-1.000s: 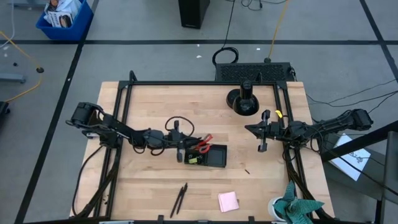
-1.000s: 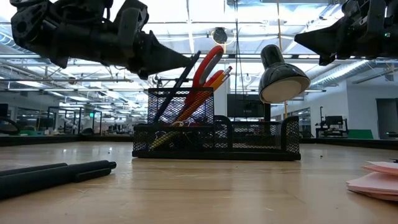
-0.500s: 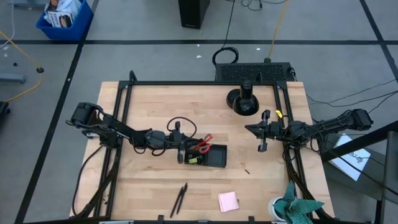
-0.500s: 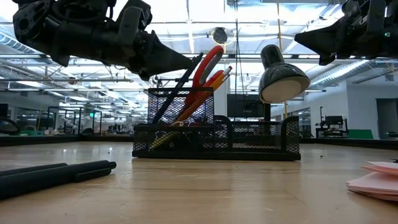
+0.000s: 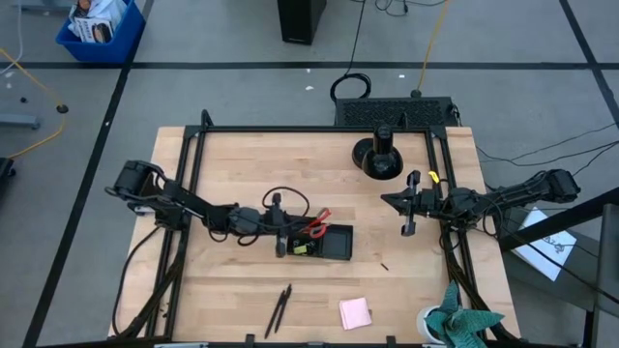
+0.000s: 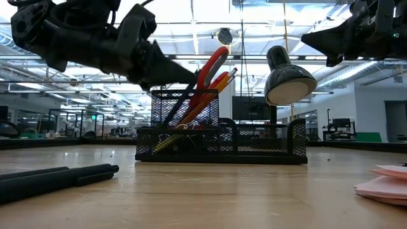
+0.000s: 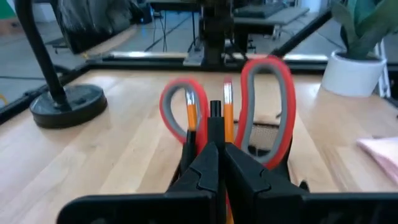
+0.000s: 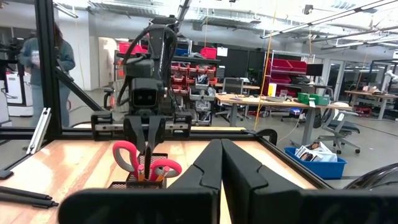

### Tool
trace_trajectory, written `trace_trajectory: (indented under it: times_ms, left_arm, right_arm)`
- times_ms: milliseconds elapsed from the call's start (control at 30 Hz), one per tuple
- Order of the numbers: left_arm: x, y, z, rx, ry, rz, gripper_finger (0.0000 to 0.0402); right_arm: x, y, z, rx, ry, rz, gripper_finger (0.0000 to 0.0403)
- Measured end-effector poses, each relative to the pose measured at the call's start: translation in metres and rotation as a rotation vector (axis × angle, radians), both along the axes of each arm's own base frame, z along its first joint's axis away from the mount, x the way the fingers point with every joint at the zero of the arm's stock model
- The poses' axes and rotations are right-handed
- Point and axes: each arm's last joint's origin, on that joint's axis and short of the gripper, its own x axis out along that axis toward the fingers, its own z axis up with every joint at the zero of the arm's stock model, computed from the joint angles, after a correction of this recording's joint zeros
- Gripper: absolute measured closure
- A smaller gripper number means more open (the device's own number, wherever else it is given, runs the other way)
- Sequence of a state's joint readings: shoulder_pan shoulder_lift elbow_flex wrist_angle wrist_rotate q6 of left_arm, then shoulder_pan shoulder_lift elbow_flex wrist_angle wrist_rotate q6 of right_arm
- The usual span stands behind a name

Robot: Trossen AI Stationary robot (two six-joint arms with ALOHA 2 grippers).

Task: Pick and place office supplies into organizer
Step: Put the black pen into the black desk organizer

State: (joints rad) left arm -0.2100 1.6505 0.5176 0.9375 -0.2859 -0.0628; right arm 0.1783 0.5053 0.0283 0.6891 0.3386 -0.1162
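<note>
The black mesh organizer point(image 5: 336, 246) point(image 6: 267, 137) stands mid-table. Red-handled scissors point(image 6: 213, 63) point(image 7: 273, 93) and orange pencils point(image 6: 222, 79) point(image 7: 227, 106) stand in its tall cup. My left gripper point(image 5: 293, 235) point(image 6: 184, 71) point(image 7: 216, 149) hovers at the cup's left side, shut on a dark pen point(image 6: 173, 102). Two more dark pens point(image 5: 280, 309) point(image 6: 57, 178) and a pink sticky-note pad point(image 5: 355, 312) point(image 6: 385, 184) lie flat near the table's near edge. My right gripper point(image 5: 406, 205) point(image 8: 219, 168) waits shut over the table's right side, touching nothing. My left gripper pinches the dark pen near its upper end point(image 7: 216, 115) between its two fingers point(image 7: 200, 165). The fingers come slanting down from the table's left. The pen is tilted, and its lower end point(image 6: 163, 117) sits inside the organizer's tall cup among the pencils and scissors.
A round black stand with a post point(image 5: 377, 155) point(image 7: 65, 102) sits near the far edge, right of centre. A potted teal plant point(image 5: 462, 324) stands at the near right corner. A small dark piece point(image 5: 385, 265) lies right of the organizer. Bare wood lies between the organizer and the near pens.
My left gripper has dipped a little toward the organizer's cup, still shut on the pen. In the low view the pen has sunk deeper into the cup, and its upper end no longer shows past the fingers.
</note>
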Motion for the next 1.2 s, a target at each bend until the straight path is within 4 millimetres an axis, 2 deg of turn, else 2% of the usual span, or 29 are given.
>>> trace_trajectory:
  times_ms: [233, 567, 767, 900, 1033, 1200]
  left_arm:
    - [0.0, 0.0, 0.0, -0.005, 0.0, -0.001, 0.0378]
    - [0.0, 0.0, 0.0, -0.027, 0.003, -0.001, 0.0322]
    - [0.002, 0.0, 0.002, -0.028, -0.01, 0.014, 0.0324]
    - [0.01, -0.005, 0.024, -0.016, -0.029, 0.073, 0.0325]
    - [0.019, -0.019, 0.05, 0.048, 0.145, 0.123, 0.0325]
    - [0.023, -0.048, 0.087, -0.001, 0.351, 0.183, 0.0325]
  right_arm:
    - [0.0, 0.0, 0.0, 0.0, -0.002, 0.0, 0.0403]
    - [0.0, 0.0, 0.0, 0.0, -0.002, 0.0, 0.0403]
    - [0.0, 0.0, 0.0, 0.0, -0.002, 0.0, 0.0403]
    - [0.0, 0.0, 0.0, 0.0, -0.003, 0.0, 0.0403]
    - [0.0, 0.0, -0.001, -0.001, 0.005, 0.0, 0.0403]
    - [0.0, 0.0, -0.001, -0.002, 0.009, 0.0, 0.0403]
